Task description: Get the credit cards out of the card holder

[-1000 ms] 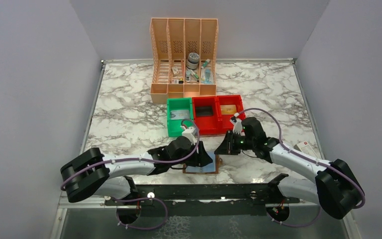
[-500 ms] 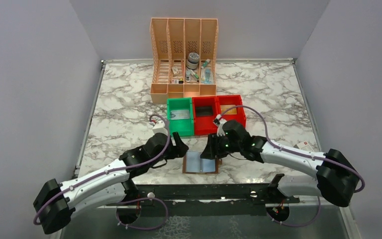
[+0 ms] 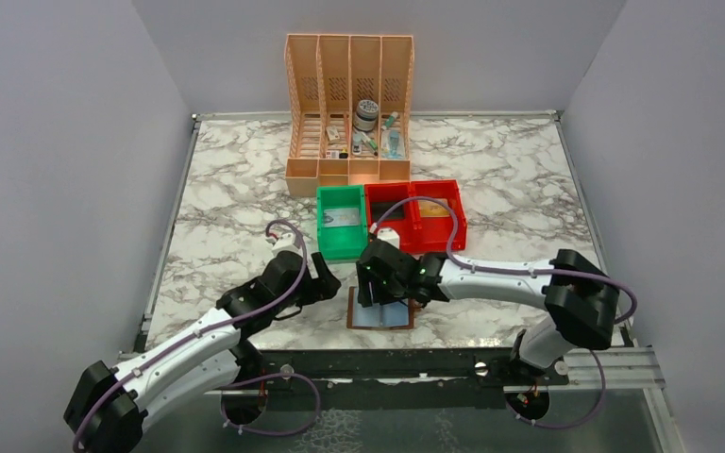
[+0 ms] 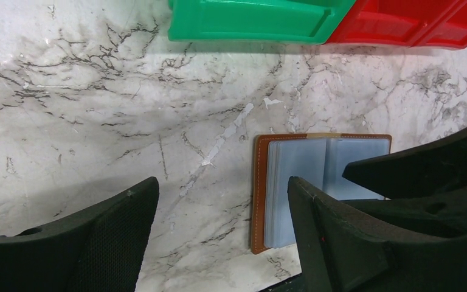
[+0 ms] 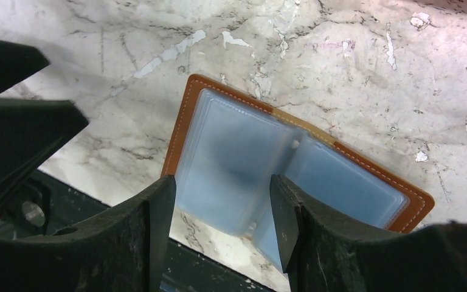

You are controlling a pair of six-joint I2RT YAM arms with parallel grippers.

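1. one brown leather bifold card holder [image 5: 185, 118] lies open on the white marble table [image 3: 227, 236], near its front edge, with two pale blue sleeve pages showing.
2. the right black two-finger gripper [image 5: 222, 188] hovers over the holder, fingers apart.
3. the left black two-finger gripper [image 4: 219, 198] is just left of the holder, fingers apart.
4. behind the holder stand one green plastic bin [image 3: 325, 247] and two red plastic bins [image 3: 392, 247].

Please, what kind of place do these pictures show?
Probably a robot test cell, not a home or office: a marble-patterned table closed in by plain grey walls, a left arm and right arm bolted at its near edge, and sorting props such as the peach file organiser.
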